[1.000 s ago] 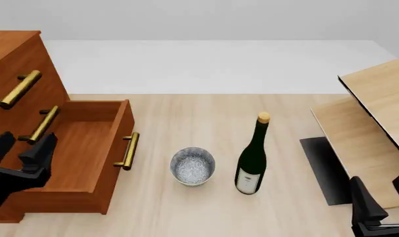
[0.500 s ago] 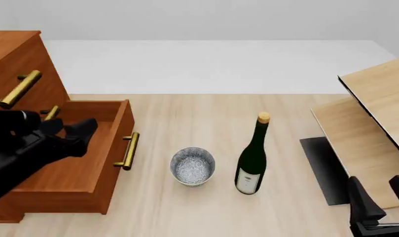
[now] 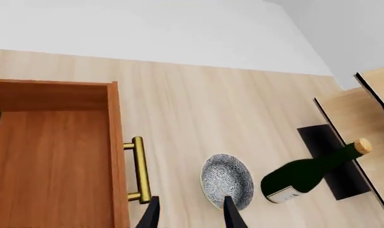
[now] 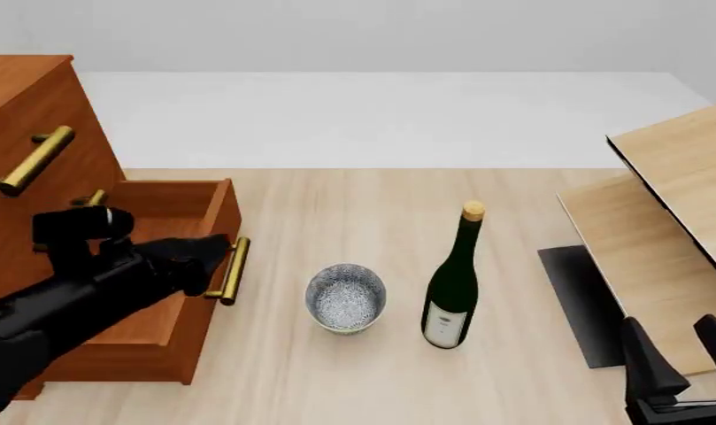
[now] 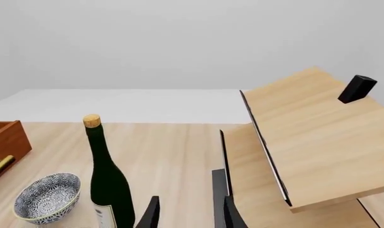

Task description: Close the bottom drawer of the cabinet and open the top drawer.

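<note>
The reddish-brown cabinet [image 4: 6, 73] stands at the left. Its top drawer [image 4: 29, 108] is closed, with its brass handle [image 4: 27, 161] in plain sight. The bottom drawer [image 4: 202, 329] is pulled far out and its inside is bare [image 3: 49, 161]. My left gripper [image 4: 210, 251] hangs open above the drawer's front edge, next to the bottom handle [image 4: 230, 270]. In the left wrist view its fingertips [image 3: 152, 214] stand apart with that handle [image 3: 139, 169] just beside them, touching nothing. My right gripper [image 4: 676, 359] is open, low at the right.
A patterned bowl [image 4: 346, 297] and a dark green corked bottle [image 4: 455, 282] stand mid-table, right of the open drawer. Pale wood shelving [image 4: 676, 204] with a dark base [image 4: 576, 297] fills the right side. My left arm hides most of the middle drawer's handle [image 4: 93, 198].
My left arm has swung right across the open bottom drawer, bringing its gripper from the cabinet's left side to the drawer's front edge. The right gripper has barely moved.
</note>
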Robot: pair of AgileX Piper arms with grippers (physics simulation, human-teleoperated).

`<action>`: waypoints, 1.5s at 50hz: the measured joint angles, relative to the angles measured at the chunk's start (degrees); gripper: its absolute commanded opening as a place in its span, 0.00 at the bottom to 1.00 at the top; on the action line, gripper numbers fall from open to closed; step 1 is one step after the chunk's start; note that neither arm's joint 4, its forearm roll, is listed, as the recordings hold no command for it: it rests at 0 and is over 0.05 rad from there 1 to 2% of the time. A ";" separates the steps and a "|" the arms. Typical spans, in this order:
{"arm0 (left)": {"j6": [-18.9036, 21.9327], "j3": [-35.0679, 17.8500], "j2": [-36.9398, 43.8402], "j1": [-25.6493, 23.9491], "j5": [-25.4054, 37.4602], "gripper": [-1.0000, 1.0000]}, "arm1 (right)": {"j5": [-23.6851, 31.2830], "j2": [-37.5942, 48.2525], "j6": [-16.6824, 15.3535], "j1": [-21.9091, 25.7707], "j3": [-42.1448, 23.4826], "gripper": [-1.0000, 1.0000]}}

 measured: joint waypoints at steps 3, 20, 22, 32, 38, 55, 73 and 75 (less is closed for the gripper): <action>-0.87 0.20 1.05 -0.83 -0.57 1.00 | -0.09 0.12 -0.01 0.05 0.01 1.00; -4.50 2.17 8.59 -4.15 -4.47 1.00 | -0.34 0.49 -0.08 0.08 0.04 1.00; -4.82 2.51 9.66 -4.61 -5.01 1.00 | -0.31 0.45 -0.10 0.03 0.04 1.00; -6.10 4.21 14.13 -5.92 -7.90 1.00 | -0.38 0.47 -0.17 -0.31 0.05 1.00; -6.59 5.00 16.09 -5.98 -9.25 1.00 | -0.35 0.43 -0.21 -0.39 0.06 1.00; -4.14 5.49 21.97 -2.78 -10.58 1.00 | 0.32 -0.22 -0.32 -0.30 0.07 1.00; -1.37 5.94 21.84 0.05 -10.31 1.00 | 0.82 -0.68 -0.37 -0.13 0.08 1.00; -1.17 6.01 21.82 0.41 -10.19 1.00 | 0.86 -0.72 -0.37 -0.09 0.08 1.00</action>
